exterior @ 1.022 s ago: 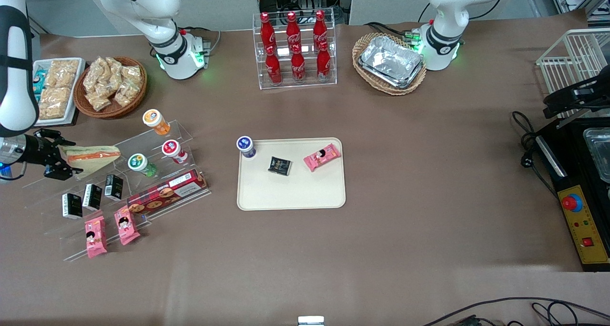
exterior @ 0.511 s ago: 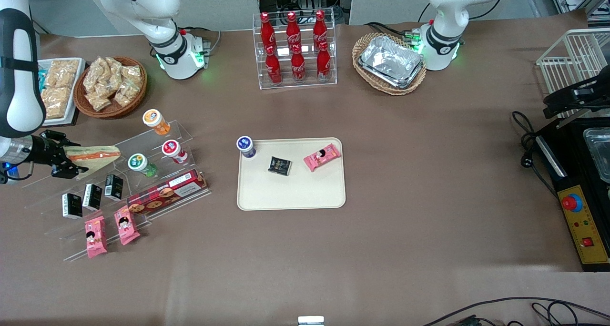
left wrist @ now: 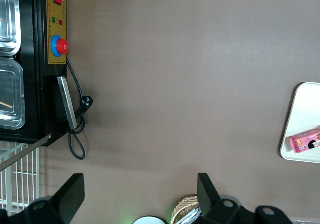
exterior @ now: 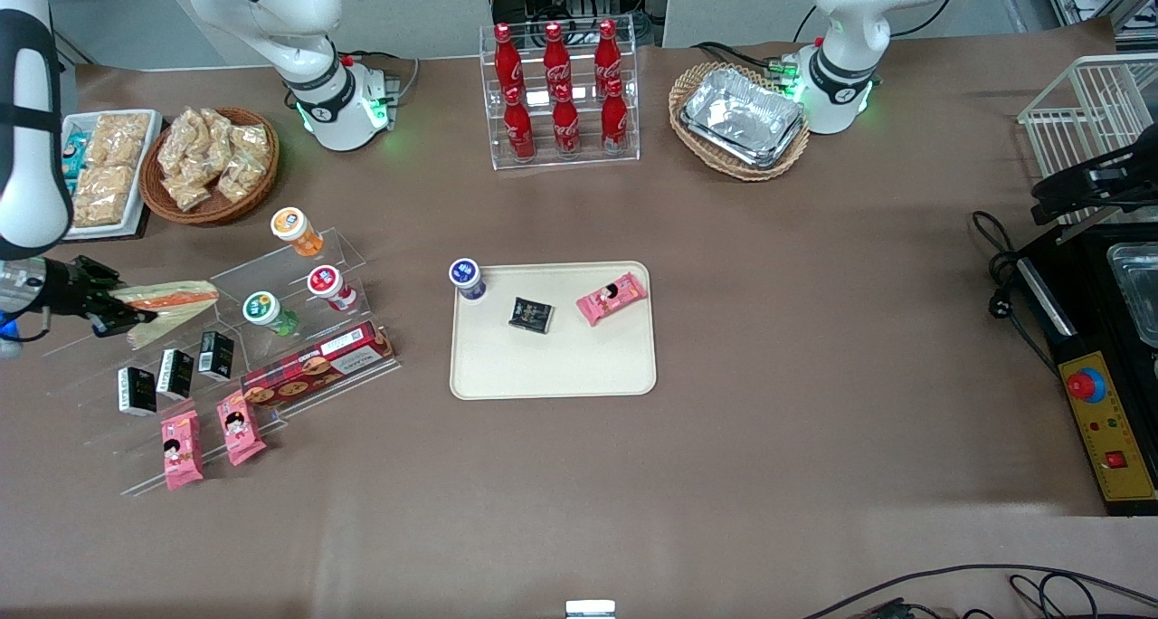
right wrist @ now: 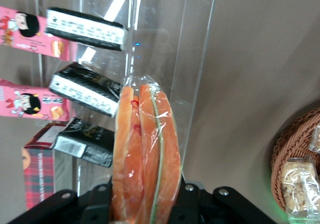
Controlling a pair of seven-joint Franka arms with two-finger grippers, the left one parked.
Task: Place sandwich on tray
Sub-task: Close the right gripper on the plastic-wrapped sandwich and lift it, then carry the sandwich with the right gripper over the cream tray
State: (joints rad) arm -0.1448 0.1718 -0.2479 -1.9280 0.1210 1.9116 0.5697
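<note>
End effector [exterior: 107, 309] clamped on wide end of sandwich [exterior: 167, 304], above clear stepped rack [exterior: 226, 329] at working arm's end of worktop. Grip on slick wrap only: wedge could droop or slip out mid-carry. Tip near green-capped cup [exterior: 262, 309]; low swing may topple it. Tray [exterior: 552, 366] well apart, partly occupied by pink packet [exterior: 612, 298].

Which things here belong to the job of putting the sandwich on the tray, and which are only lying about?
Belongs to the job:
- sandwich, held in the shut gripper above the acrylic stand
- tray

Just lying about:
- blue-lidded cup, black packet and pink snack packet, on the tray
- cola bottles
- foil trays
</note>
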